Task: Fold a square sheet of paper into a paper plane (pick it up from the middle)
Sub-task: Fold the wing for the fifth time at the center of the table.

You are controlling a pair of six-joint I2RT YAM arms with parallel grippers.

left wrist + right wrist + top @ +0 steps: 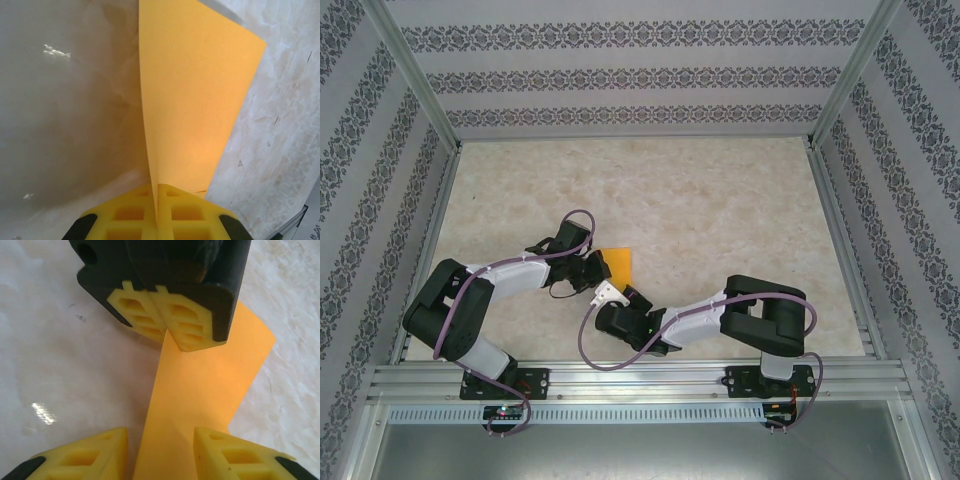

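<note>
The orange-yellow square sheet of paper (618, 262) sits mid-table between the two arms, lifted and bent along a crease. My left gripper (593, 270) is shut on its near edge; in the left wrist view the yellow fingers (130, 212) pinch the sheet (195, 90), which rises away from them. My right gripper (160, 456) is open, and the sheet (200, 390) runs through the gap between its two fingers (85, 457) without being clamped. The left gripper (167, 337) shows opposite, closed on the paper's far end. The right gripper (620, 292) is astride the sheet.
The table (720, 210) is pale marbled, fenced by aluminium rails (840, 250) and patterned walls. Purple cables (590, 340) loop between the two arms near the front edge.
</note>
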